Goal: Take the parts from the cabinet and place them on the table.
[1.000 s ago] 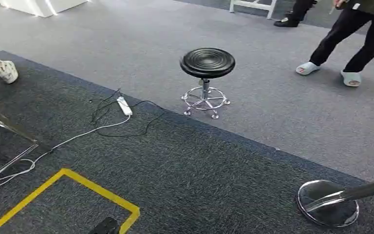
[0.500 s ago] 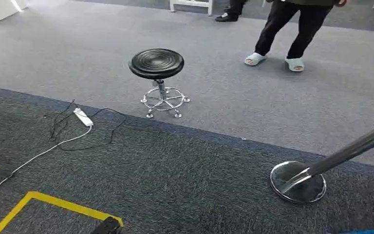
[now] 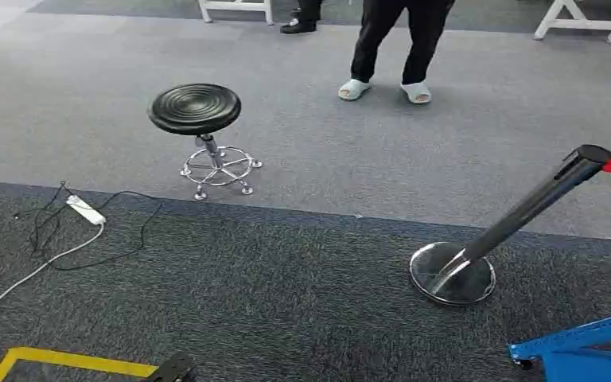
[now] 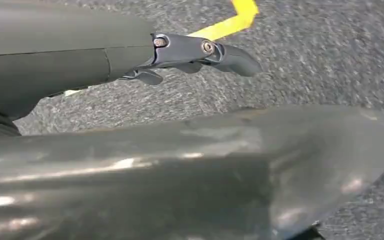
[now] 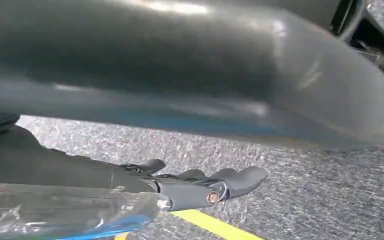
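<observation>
The robot is turning with both hands empty, I'd say. Its right hand (image 5: 190, 187) hangs at its side with nothing in it, and the clear plastic is outside the hand, behind its fingers. From the wrist camera I'd guess the hand is open and gripping nothing, though the spot where the fingers pass the plastic is hard to make out. The left hand (image 4: 180, 50) hangs loose with its fingers loosely curled and close together, holding nothing. A strip of yellow floor tape (image 4: 240, 15) runs across the carpet just past its fingertips. So the pick from the cabinet looks still to be done. What is left is taking a part from the cabinet, the walk to the table and setting the part down, and any other parts would need more trips. Compared with a moment ago the whole room has slid leftward in the head view, so the robot is turning to its right and nothing on the floor has actually moved. The black stool (image 3: 195, 109) and the white power strip (image 3: 85, 209) now sit further to the left. The person (image 3: 402, 40) in pale slippers has come toward the middle. The chrome barrier post (image 3: 525, 211) shows its top and red belt, and a blue frame (image 3: 581, 350) has come into the corner on the right hand's side.
</observation>
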Controlling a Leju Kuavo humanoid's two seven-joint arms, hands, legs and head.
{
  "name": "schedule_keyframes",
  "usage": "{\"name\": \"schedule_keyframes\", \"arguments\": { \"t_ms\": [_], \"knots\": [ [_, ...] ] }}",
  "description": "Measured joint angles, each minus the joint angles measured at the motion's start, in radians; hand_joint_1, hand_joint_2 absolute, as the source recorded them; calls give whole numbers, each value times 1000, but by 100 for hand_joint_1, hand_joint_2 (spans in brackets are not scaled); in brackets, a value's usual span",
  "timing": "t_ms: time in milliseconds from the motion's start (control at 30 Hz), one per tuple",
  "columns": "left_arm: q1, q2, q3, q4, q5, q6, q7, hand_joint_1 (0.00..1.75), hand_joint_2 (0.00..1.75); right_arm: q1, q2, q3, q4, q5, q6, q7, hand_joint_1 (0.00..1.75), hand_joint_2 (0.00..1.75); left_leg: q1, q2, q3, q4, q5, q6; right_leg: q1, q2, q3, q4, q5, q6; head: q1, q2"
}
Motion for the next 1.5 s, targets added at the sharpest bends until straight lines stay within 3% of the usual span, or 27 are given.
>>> {"name": "schedule_keyframes", "arguments": {
  "t_ms": [100, 167, 200, 267, 300, 400, 433, 467, 500, 533, 600, 633, 667, 700, 767, 800, 867, 900, 933, 967, 1133, 1200, 1267, 1333, 1367, 1433, 1500],
  "knots": [
    [-5, -7, 1, -1, -1, 0, 4, 0, 0, 1, 0, 0, 0, 1, -2, 3, 0, 0, 4, 31, 7, -5, -2, -16, 5, 35, -12, -1, 2, -18, 1, 0],
    [-9, -10, 2, -2, -6, 0, 4, 0, 0, 0, 1, -2, 0, 3, -5, 3, 0, 0, 10, -57, -13, 44, -45, -28, -3, 60, -11, -6, 10, -30, -5, 0],
    [-7, -12, 2, -2, -8, 0, 4, 0, 0, -1, 1, -2, 0, 3, -6, 2, 0, 0, 10, -82, -46, 117, -87, -29, -4, 72, -12, -6, 11, -33, -6, 0],
    [-1, -13, 3, -2, -14, 4, 4, 0, 0, -1, 1, -2, 0, 3, -7, 3, 0, 0, 10, -95, -129, 283, -152, -29, -3, 102, -13, -6, 11, -37, -7, 0],
    [2, -14, 3, -2, -19, 6, 4, 0, 0, -1, 1, -2, 0, 3, -8, 3, 0, 0, 10, -97, -154, 321, -152, -28, -2, 119, -13, -6, 12, -37, -8, 0],
    [1, -16, 3, -2, -29, 13, 4, 0, 0, -1, 1, -4, 1, 1, -10, 2, 0, 0, 13, -110, -103, 180, -35, -23, -5, 168, -11, -6, 15, -32, -8, 0],
    [0, -16, 3, -2, -31, 14, 3, 0, 0, -1, 1, -4, 1, 0, -11, 2, 0, 0, 16, -139, -59, 83, 12, -22, -6, 184, -11, -6, 16, -28, -7, 0],
    [0, -16, 3, -2, -33, 14, 3, 0, 0, -1, 1, -5, 1, -1, -12, 2, 0, 0, 21, -198, -35, 23, 17, -22, -4, 196, -14, -4, 18, -21, -8, 0],
    [0, -19, 3, -2, -34, 14, 3, 0, 0, -2, 1, -5, 1, -2, -13, 2, 0, 0, 24, -194, -30, 5, 11, -19, -2, 212, -21, 1, 17, -15, -6, 0],
    [0, -19, 3, -4, -34, 14, 3, 0, 175, -1, 1, -6, 0, -3, -13, 2, 0, 0, 20, -187, -32, 6, 11, -15, -5, 219, -25, -5, 21, -7, -6, 0],
    [-2, -24, 12, -6, 17, 14, 2, 0, 175, 0, 1, -10, 2, -16, -18, 3, 0, 0, 15, -165, -30, 4, 16, 1, -12, 241, -35, -18, 30, 10, -8, 0],
    [-7, -29, 28, -8, 53, 11, 1, 0, 0, 0, 0, -11, 4, -26, -22, 3, 0, 0, 20, -147, -29, -4, 23, 12, -12, 222, -36, -8, 26, 12, -8, 0],
    [-10, -34, 46, -12, 63, 6, 0, 0, 0, 0, 0, -14, 9, -32, -30, 4, 0, 0, 18, -140, -29, -5, 23, 17, -4, 148, -51, 25, 0, 11, 2, 0],
    [-7, -34, 49, -16, 46, 2, 1, 0, 0, -2, 0, -14, 11, -35, -35, 2, 0, 0, 14, -125, -28, -5, 22, 23, -3, 109, -83, 92, -44, 14, 8, 0],
    [4, -30, 40, -17, -26, -11, 8, 0, 0, -2, -1, -14, 11, -34, -32, -6, 0, 0, 9, -93, -26, -4, 19, 26, -4, 85, -157, 253, -120, 16, 8, 0],
    [9, -26, 32, -17, -55, -18, 17, 0, 0, -2, -1, -14, 11, -29, -28, -19, 0, 0, 7, -76, -26, -4, 18, 27, -4, 82, -179, 301, -133, 17, 8, 0],
    [17, -19, 10, -17, -72, -23, 35, 0, 0, -2, -1, -14, 8, -14, -34, -71, 0, 0, 6, -45, -23, -4, 15, 24, -4, 79, -150, 253, -91, 16, 8, 0],
    [18, -15, 8, -17, -66, -22, 35, 0, 0, -2, -1, -14, 2, -11, -35, -91, 0, 0, 6, -31, -18, -4, 12, 21, -4, 70, -96, 159, -46, 13, 8, 0],
    [18, -10, 8, -17, -57, -23, 28, 0, 0, -2, -1, -14, -1, -11, -33, -100, 0, 0, 6, -20, -13, -3, 8, 18, -4, 47, -42, 67, -10, 11, 9, 0],
    [19, -1, 8, -18, -42, -28, 15, 0, 0, -2, -1, -14, -3, -12, -31, -101, 0, 0, 3, -13, -6, -3, 4, 12, 1, -22, -5, 1, -3, 5, 9, 0],
    [21, 54, 73, -18, 135, -112, -73, 0, 0, -1, 0, -17, -5, -37, -44, -93, 0, 0, 7, 28, 5, -5, -9, -22, 5, 40, -3, -8, 7, -30, 5, 0],
    [19, 70, 97, -18, 153, -133, -77, 0, 0, -1, 2, -18, -4, -40, -52, -93, 0, 0, 10, -70, -23, 68, -63, -30, -1, 61, -6, -10, 12, -39, -3, 0],
    [27, 90, 128, -17, 188, -152, -70, 0, 0, -1, 2, -10, -4, 1, -62, -91, 0, 0, 11, -94, -110, 244, -143, -33, -2, 94, -11, -10, 14, -42, -6, 0],
    [34, 111, 156, -16, 201, -152, -50, 0, 0, -1, 2, 10, -6, 60, -73, -103, 0, 0, 12, -96, -156, 316, -149, -34, -3, 129, -14, -10, 17, -42, -6, 0],
    [34, 124, 165, -16, 201, -152, -46, 0, 0, -1, 1, 18, -8, 75, -73, -108, 0, 0, 12, -99, -148, 289, -117, -34, -3, 145, -14, -10, 18, -40, -7, 0],
    [32, 144, 175, -16, 201, -152, -41, 0, 0, -2, 1, 27, -12, 83, -73, -112, 0, 0, 18, -117, -75, 123, -15, -35, -8, 175, -12, -9, 21, -33, -6, 0],
    [32, 151, 185, -16, 201, -153, -40, 0, 0, -4, -1, 35, -16, 85, -73, -115, 0, 0, 32, -210, -17, -8, 8, -39, -2, 200, -22, 1, 21, -19, -18, 0]
  ]
}}
